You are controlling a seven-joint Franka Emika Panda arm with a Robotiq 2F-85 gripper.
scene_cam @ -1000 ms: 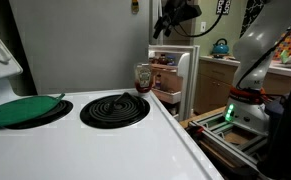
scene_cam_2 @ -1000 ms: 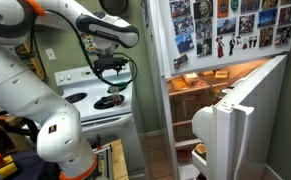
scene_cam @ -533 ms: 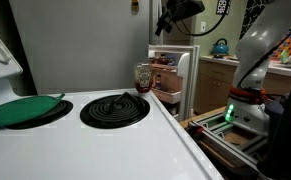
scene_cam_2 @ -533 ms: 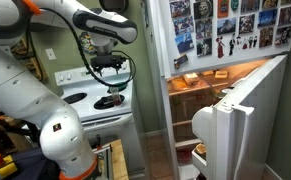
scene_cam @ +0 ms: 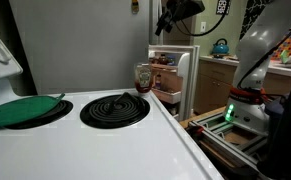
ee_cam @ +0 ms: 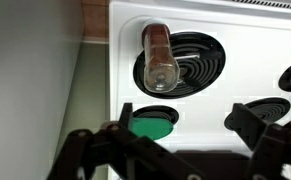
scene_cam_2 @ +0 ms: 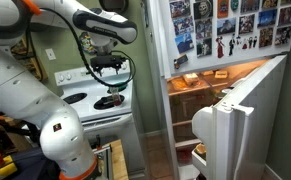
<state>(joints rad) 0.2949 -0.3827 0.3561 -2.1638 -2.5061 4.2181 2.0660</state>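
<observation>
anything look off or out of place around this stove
Yes. A glass jar stands right beside a coil burner, and a green disc lies over another burner; neither looks like cookware. In an exterior view the fridge door hangs wide open. The open pincer hangs above, holding nothing.

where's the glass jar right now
The glass jar stands at the far corner of the stovetop, just behind the coil burner, in an exterior view.
</observation>
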